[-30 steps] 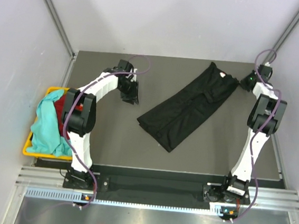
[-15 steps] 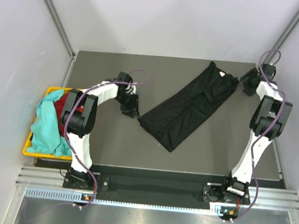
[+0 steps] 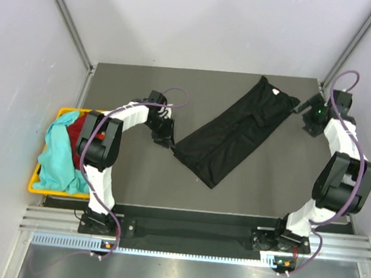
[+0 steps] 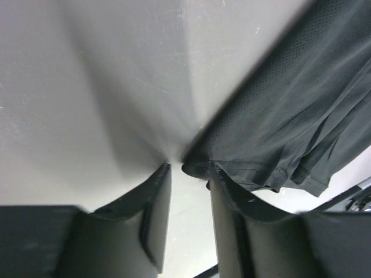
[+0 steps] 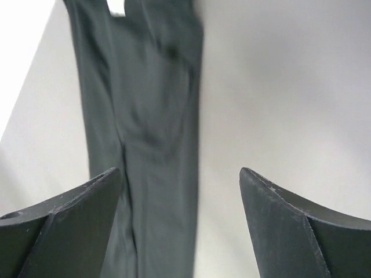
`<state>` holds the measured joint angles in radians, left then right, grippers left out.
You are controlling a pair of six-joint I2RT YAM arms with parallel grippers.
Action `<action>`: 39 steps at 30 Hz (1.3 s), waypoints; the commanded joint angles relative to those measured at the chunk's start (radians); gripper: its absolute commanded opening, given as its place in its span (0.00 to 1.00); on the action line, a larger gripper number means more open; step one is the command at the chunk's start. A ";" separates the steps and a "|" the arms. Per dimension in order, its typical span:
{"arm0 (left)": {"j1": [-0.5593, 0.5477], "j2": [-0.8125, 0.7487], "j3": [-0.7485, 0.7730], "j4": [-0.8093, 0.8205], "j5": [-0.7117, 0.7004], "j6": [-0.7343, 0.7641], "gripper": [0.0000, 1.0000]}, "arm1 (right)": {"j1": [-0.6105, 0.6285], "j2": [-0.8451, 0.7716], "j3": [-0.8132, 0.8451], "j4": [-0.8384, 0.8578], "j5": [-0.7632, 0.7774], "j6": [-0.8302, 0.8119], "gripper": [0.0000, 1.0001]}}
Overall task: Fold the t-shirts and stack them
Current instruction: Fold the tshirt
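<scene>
The left tool [image 4: 190, 168] is down low on the surface [image 3: 136, 174]. Its two dark, matte fingers [image 4: 153, 226] are parted a little with pale grey showing in the gap, so it is released and gripping nothing. Right at one fingertip lies the hem corner of the black t-shirt [image 4: 290, 104], a fine, faintly dimpled knit with a stitched, doubled hem.

Over at the right tool [image 5: 179, 171], the wedge-shaped fingers [image 5: 278, 226] are spread wide, released, with nothing between them. The shirt runs away ahead of it in long soft creases.

From above, the black t-shirt [image 3: 232, 133] is a long narrow band lying diagonally across the middle of the surface. Its small white neck label [image 3: 277, 92] is at the far-right end, and its hem end is by the left tool. The right tool sits just beside the sleeve, close to the right edge.

Bare dark surface stretches along the near side of the shirt and across the far-left corner. At the left edge, a yellow plastic basket [image 3: 33, 180] holds a rumpled teal t-shirt [image 3: 55, 156] spilling over its rim, with a red t-shirt [image 3: 76, 132] beside it.
</scene>
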<state>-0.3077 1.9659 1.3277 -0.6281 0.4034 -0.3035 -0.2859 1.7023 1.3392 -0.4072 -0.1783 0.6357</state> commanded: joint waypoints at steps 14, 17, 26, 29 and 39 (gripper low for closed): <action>-0.105 -0.264 -0.298 0.064 -0.112 -0.117 0.00 | 0.050 -0.355 -0.478 -0.008 -0.182 -0.129 0.81; -0.142 -0.372 -0.392 0.070 -0.146 -0.167 0.00 | 0.048 -0.349 -0.485 -0.001 -0.194 -0.154 0.79; -0.217 -0.628 -0.628 0.094 -0.187 -0.316 0.02 | 0.050 -0.150 -0.395 0.234 -0.294 -0.206 0.73; -0.222 -0.676 -0.648 0.078 -0.212 -0.332 0.23 | 0.050 -0.018 -0.304 0.290 -0.341 -0.186 0.69; -0.229 -0.713 -0.363 -0.029 -0.318 -0.247 0.31 | 0.050 0.304 0.015 0.410 -0.375 -0.114 0.68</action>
<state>-0.5312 1.2770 0.8558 -0.6701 0.0879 -0.5877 -0.2447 1.9308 1.2358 -0.0856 -0.5266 0.5072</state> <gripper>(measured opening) 0.314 0.678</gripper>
